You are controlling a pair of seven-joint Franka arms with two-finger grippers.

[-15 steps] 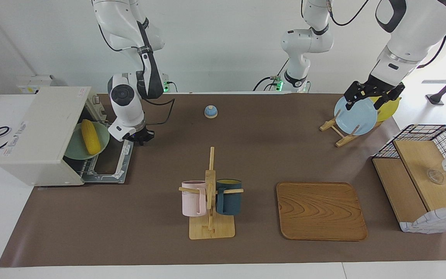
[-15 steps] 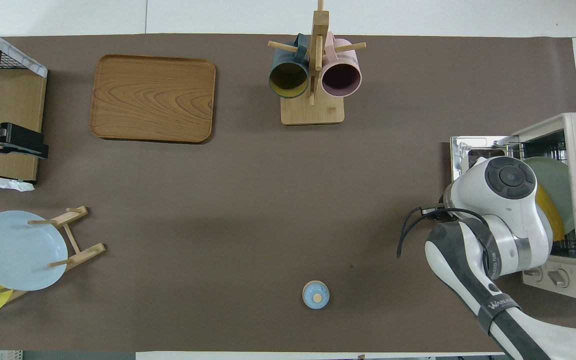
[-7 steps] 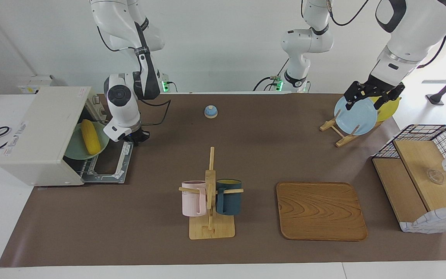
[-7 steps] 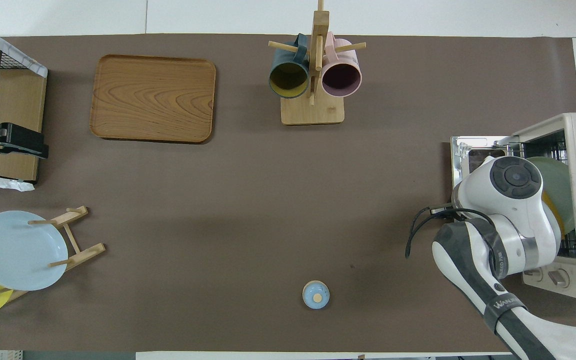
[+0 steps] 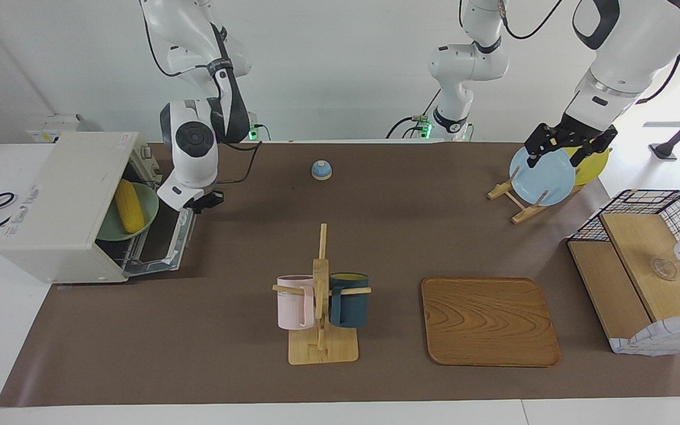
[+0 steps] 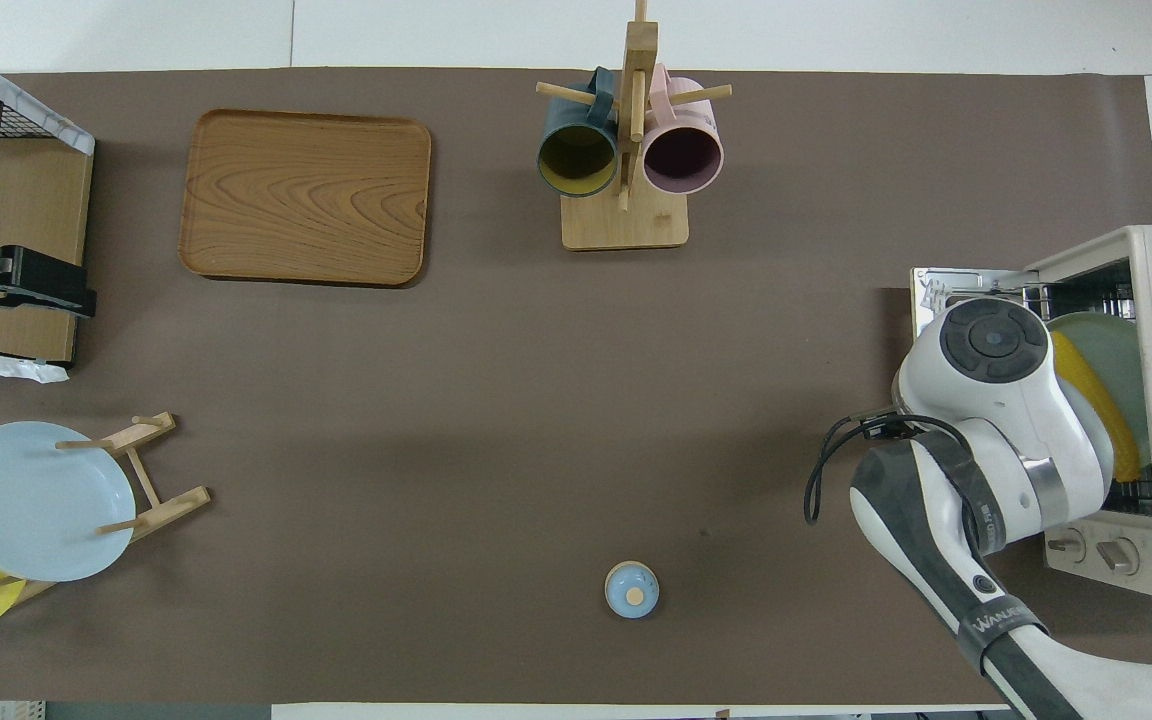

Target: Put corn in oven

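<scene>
The corn (image 5: 129, 206) lies on a green plate (image 5: 146, 202) on the rack inside the cream-white oven (image 5: 62, 200). It also shows in the overhead view (image 6: 1101, 410). The oven door (image 5: 166, 239) stands partly raised, tilted up from the table. My right gripper (image 5: 201, 202) is at the door's free top edge, by the handle. In the overhead view the right arm's wrist hides the gripper. My left gripper (image 5: 570, 144) waits, raised and open, near the plate rack at the left arm's end of the table.
A mug rack (image 5: 320, 295) with a pink and a dark blue mug stands mid-table. A wooden tray (image 5: 489, 321) lies beside it. A small blue bell (image 5: 321, 170) sits nearer to the robots. A blue plate (image 5: 540, 177), a yellow plate (image 5: 591, 168) and a wire basket (image 5: 647, 203) are at the left arm's end.
My right gripper has risen and moved toward the oven. The door has swung up from flat to partly raised. The plate with the corn sits deeper inside. The left arm has not moved.
</scene>
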